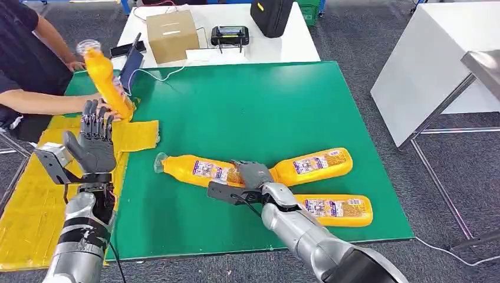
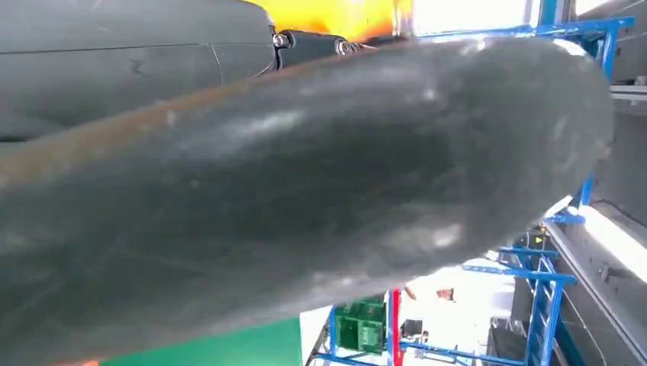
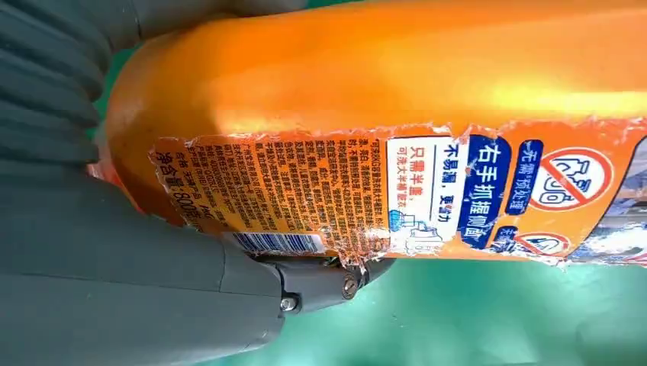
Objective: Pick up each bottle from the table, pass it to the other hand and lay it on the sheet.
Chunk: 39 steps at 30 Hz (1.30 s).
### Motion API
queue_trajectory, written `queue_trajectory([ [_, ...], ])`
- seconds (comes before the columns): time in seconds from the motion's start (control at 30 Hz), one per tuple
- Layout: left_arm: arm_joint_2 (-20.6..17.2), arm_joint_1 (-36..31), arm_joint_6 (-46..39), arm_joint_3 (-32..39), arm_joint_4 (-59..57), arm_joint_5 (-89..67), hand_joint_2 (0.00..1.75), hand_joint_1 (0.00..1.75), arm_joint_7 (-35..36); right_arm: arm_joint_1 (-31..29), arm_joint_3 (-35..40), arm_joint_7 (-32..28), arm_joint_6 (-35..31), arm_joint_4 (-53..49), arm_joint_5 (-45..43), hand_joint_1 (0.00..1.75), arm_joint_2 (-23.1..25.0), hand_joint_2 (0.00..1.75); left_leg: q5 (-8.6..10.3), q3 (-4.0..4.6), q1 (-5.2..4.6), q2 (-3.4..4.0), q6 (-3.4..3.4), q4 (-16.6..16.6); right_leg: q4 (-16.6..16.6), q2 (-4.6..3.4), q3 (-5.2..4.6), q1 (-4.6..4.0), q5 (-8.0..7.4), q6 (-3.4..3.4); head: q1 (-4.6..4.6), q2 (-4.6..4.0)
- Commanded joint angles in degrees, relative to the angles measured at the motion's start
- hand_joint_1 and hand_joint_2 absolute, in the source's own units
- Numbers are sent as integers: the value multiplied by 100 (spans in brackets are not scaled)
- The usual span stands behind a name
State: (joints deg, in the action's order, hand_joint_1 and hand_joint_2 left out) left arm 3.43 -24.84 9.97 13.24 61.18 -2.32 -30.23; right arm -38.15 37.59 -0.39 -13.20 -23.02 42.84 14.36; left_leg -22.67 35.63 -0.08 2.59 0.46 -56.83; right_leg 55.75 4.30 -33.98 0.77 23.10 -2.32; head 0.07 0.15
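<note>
An orange bottle point(image 1: 199, 170) with a printed label lies on the green table point(image 1: 247, 100), cap to the left. My right hand point(image 1: 253, 174) grips its base; up close the bottle point(image 3: 397, 114) sits between the thumb point(image 3: 152, 297) and the fingers. Two more orange bottles point(image 1: 312, 165) point(image 1: 335, 210) lie just right of that hand. My left hand point(image 1: 94, 144) is raised over the yellow sheet point(image 1: 26, 206), palm open and fingers upright. Just beyond its fingertips a person's hand point(image 1: 112, 112) holds another orange bottle point(image 1: 105, 79) tilted upright. A strip of orange point(image 2: 343, 14) shows past the left thumb point(image 2: 305, 198).
The person point(image 1: 23, 59) sits at the table's far left corner. A cardboard box point(image 1: 171, 35), a black device point(image 1: 230, 36) and a black bag point(image 1: 271, 15) stand on a white table behind. Another white table point(image 1: 430, 59) is at the right.
</note>
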Motion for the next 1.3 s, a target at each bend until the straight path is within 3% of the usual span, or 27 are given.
queue_trajectory([
  [0.03,103,-119,22,160,-113,8,0,0,34,-128,-142,-23,-17,23,-15,175,-35,175,-7,-13,6,-18,-4,-2,-1,-24,16,-1,8,7,0,0],
  [0.17,103,-119,22,160,-113,8,0,0,34,-128,-142,-23,-17,23,-15,175,-35,175,-5,-10,5,-16,-3,0,-1,-21,12,0,5,6,0,0],
  [0.23,120,4,-62,111,39,87,0,0,229,133,-728,-715,-668,-473,-477,175,-11,175,-9,-15,7,-21,-4,-3,0,-26,19,-1,10,7,0,0],
  [0.3,185,191,-111,20,287,194,0,0,341,515,-1276,-1378,-758,-1300,-1102,175,7,175,-10,-19,7,-19,-4,0,-2,-28,21,0,10,7,0,0],
  [0.33,189,301,-122,-51,409,246,175,0,418,661,-1286,-1395,-631,-1706,-1148,175,-27,175,-7,-11,5,-15,-3,1,-4,-22,14,0,7,5,2,0],
  [0.47,240,565,-214,-380,795,213,175,0,505,1049,-1230,-1269,-198,-2865,-1449,175,-56,175,-20,-19,10,-22,-6,-6,0,-31,24,-3,19,8,-2,0],
  [0.7,356,765,17,-1005,1107,178,175,0,587,1380,-1012,-1534,-344,-3568,-1663,175,27,175,-14,-6,9,-29,-4,-6,0,-20,11,-2,16,7,0,0],
  [1.1,284,740,10,-1027,1025,258,175,0,579,1349,-972,-1507,-325,-3507,-1777,175,-46,175,-6,-1,4,-19,-4,2,-4,-12,3,0,8,5,0,0],
  [1.3,320,898,867,-1393,1154,840,175,0,735,1099,-868,-1440,-185,-3100,-1843,175,93,175,-17,-17,10,-22,-5,-5,-1,-34,20,-1,15,8,0,0],
])
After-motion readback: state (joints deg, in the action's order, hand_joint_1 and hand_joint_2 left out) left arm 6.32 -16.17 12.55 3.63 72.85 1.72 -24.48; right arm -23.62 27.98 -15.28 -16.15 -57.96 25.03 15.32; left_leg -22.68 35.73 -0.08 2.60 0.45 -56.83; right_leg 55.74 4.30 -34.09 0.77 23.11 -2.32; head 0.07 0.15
